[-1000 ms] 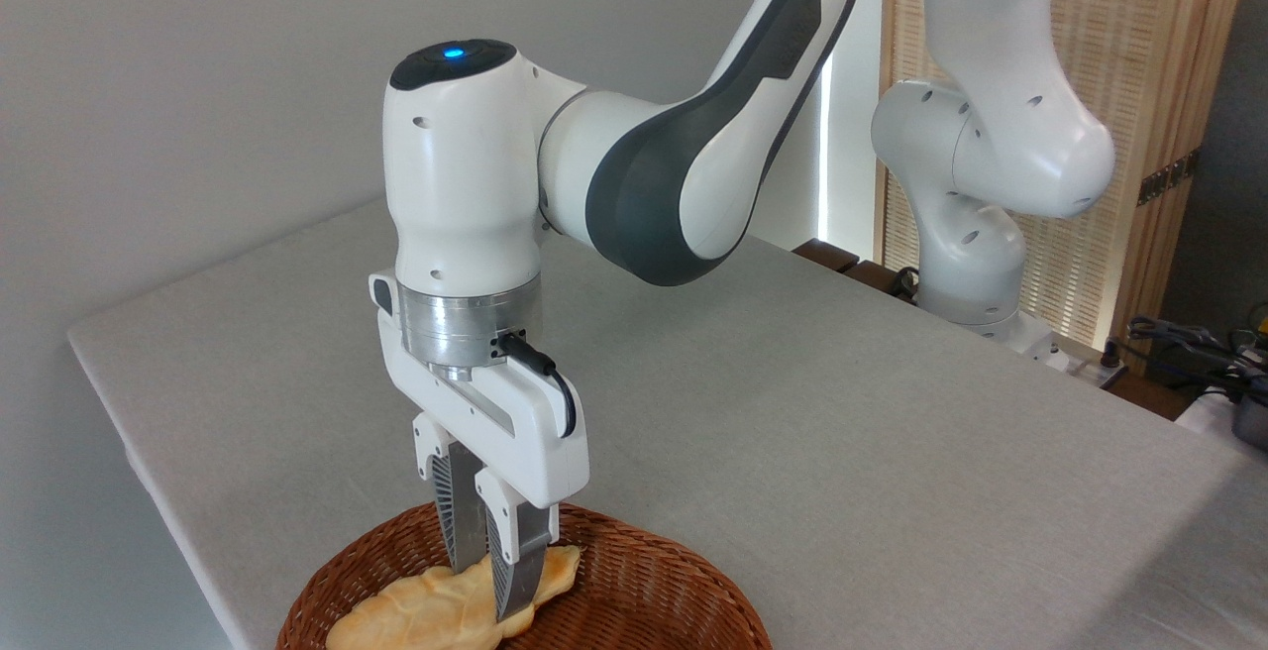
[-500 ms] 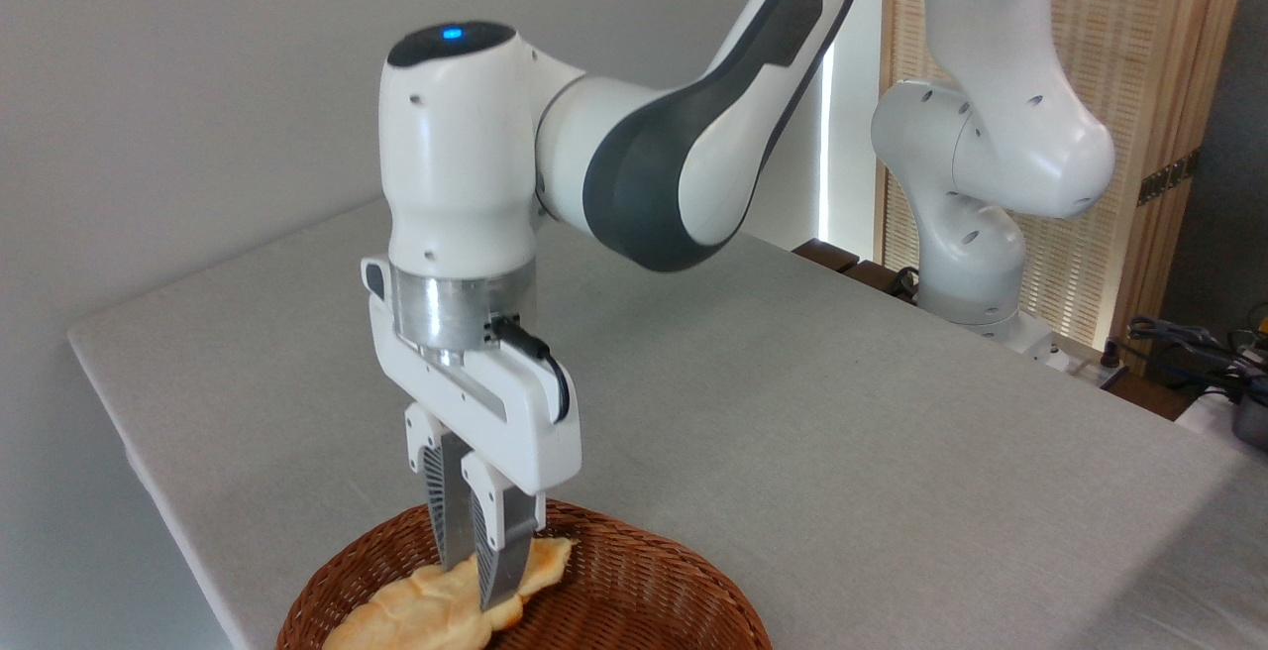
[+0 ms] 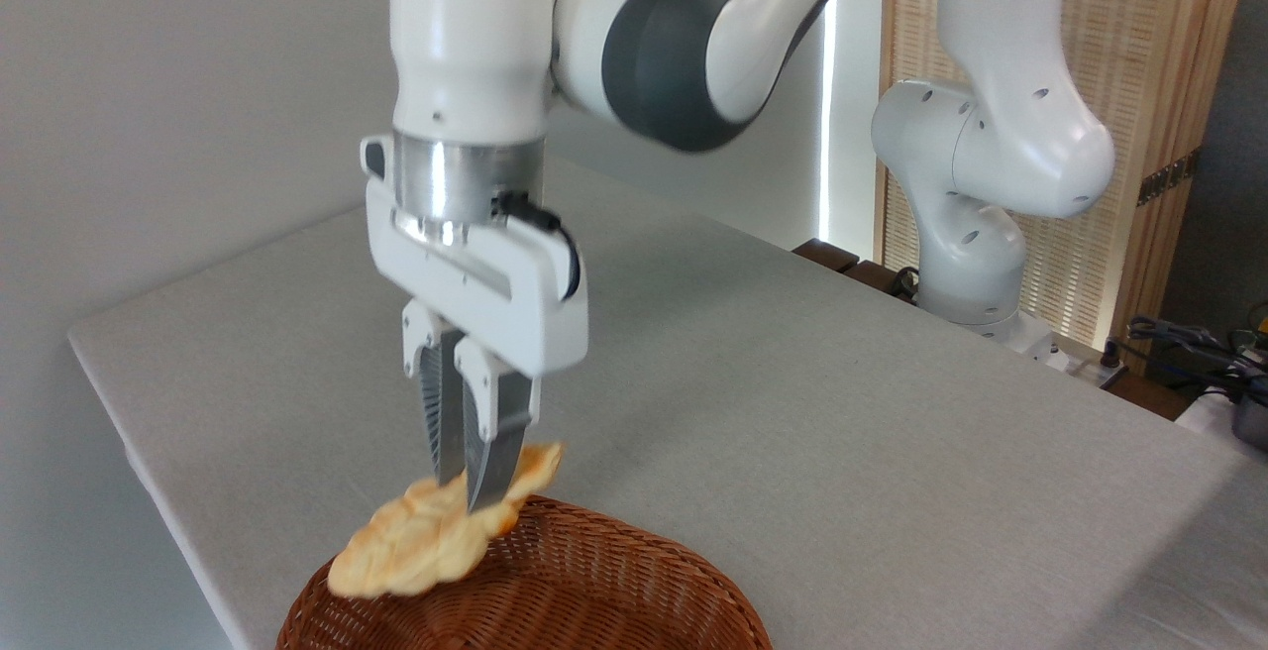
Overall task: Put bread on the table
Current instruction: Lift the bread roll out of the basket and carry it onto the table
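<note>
I see my jaws (image 3: pixel 464 491) pointing straight down, squeezed tight on the bread (image 3: pixel 426 541). The two fingers (image 3: pixel 495 432) are very close together and pinch the bread near its middle. The bread is up in the air. It hangs over the back left part of the brown basket (image 3: pixel 594 591) and does not touch it. One end of the bread dips down to the left, past the rim of the basket. The other end sticks up to the right, behind the fingers. The bread looks golden yellow and a bit blurry.

The basket sits at the near edge of the counter (image 3: pixel 792 412), close to the near left corner. The counter is light grey like cloth.

My arm (image 3: pixel 684 46) is white and dark grey. It comes in from the top of the picture. Its white base (image 3: pixel 981 234) stands at the far right edge of the counter. Behind the base I see a wooden screen (image 3: pixel 1139 85).
</note>
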You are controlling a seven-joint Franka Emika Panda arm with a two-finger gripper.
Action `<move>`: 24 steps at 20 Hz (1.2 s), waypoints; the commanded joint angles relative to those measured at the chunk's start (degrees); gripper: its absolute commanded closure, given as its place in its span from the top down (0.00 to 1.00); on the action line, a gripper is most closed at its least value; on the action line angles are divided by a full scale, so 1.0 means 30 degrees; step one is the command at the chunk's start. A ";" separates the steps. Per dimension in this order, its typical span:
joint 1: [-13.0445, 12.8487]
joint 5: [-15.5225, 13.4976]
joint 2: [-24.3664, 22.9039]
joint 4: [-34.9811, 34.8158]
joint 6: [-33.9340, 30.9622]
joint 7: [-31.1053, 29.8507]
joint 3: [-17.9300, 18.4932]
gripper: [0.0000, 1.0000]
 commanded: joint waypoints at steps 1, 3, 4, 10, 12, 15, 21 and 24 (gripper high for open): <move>-0.0080 -0.0810 -0.1436 -0.0319 -0.1711 0.0402 0.0078 0.35; -0.0138 -0.0928 -0.1847 -0.0348 -0.2766 0.0461 0.0049 0.37; -0.0197 -0.0928 -0.2080 -0.0435 -0.3320 0.0461 0.0020 0.37; -0.1424 -0.0958 -0.2814 -0.1489 -0.5081 0.0432 0.0020 0.43; -0.1719 -0.0958 -0.2815 -0.1753 -0.5578 0.0402 0.0020 0.46; -0.2043 -0.0958 -0.2727 -0.2105 -0.5991 0.0402 0.0049 0.81; -0.2424 -0.0899 -0.2288 -0.2399 -0.5932 0.0402 -0.0009 1.00; -0.2482 -0.0899 -0.2200 -0.2399 -0.5904 0.0402 -0.0039 1.00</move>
